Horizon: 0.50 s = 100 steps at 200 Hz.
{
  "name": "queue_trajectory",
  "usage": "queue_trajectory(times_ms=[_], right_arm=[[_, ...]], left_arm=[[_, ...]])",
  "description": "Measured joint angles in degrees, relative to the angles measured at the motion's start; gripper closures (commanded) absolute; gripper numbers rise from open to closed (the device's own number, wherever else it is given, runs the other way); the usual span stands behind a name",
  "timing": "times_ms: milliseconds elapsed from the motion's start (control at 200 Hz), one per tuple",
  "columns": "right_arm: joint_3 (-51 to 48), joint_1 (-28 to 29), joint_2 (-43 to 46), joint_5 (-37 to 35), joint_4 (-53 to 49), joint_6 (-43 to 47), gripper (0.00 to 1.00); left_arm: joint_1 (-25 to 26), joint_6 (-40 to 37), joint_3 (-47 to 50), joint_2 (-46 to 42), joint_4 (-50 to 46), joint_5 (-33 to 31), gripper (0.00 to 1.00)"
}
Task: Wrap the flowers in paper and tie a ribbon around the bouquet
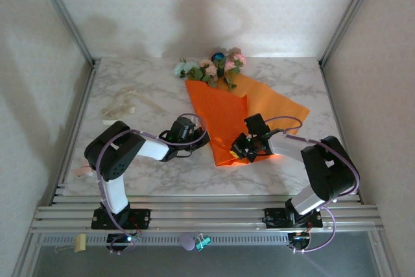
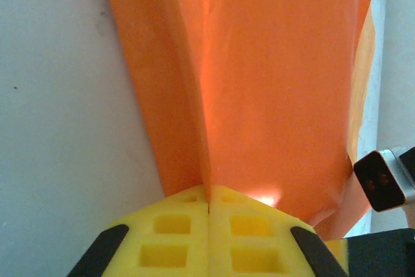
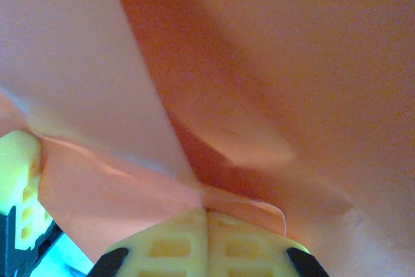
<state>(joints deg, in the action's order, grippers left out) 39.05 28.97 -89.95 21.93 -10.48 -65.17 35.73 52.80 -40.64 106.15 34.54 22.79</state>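
Note:
The orange paper (image 1: pixel 224 118) lies partly folded on the marble table, with the flowers (image 1: pixel 214 67) sticking out of its far end. At the sheet's left edge, my left gripper (image 1: pixel 198 133) is shut on a raised fold of the paper (image 2: pixel 272 82), the crease running between the yellow pads (image 2: pixel 168 231). My right gripper (image 1: pixel 241 148) is shut on the paper (image 3: pixel 259 63) at the near end, a thin edge pinched between its pads (image 3: pixel 246 244). The cream ribbon (image 1: pixel 123 104) lies loose at the far left, away from both grippers.
White walls and metal posts (image 1: pixel 65 14) enclose the table (image 1: pixel 149 176). Slotted rails (image 1: pixel 207 215) run along the near edge, with small clips (image 1: pixel 202 242) below. The right arm's wrist camera (image 2: pixel 382 180) sits close beside the left gripper.

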Motion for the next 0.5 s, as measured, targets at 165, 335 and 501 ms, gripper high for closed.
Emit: queue_trajectory(times_ms=[165,335,501], right_arm=[[0.15,0.00,-0.15,0.02,-0.24,0.02,1.00],[1.90,0.07,0.22,-0.61,-2.25,1.25,0.91],[3.76,0.42,2.71,-5.73,-10.51,4.02,0.78]], left_arm=[[-0.68,-1.20,-0.85,0.00,-1.11,0.83,0.70],[-1.68,-2.73,-3.58,0.02,-4.07,0.09,0.62],[-1.55,-3.50,-4.35,-0.50,-7.41,-1.42,0.57]])
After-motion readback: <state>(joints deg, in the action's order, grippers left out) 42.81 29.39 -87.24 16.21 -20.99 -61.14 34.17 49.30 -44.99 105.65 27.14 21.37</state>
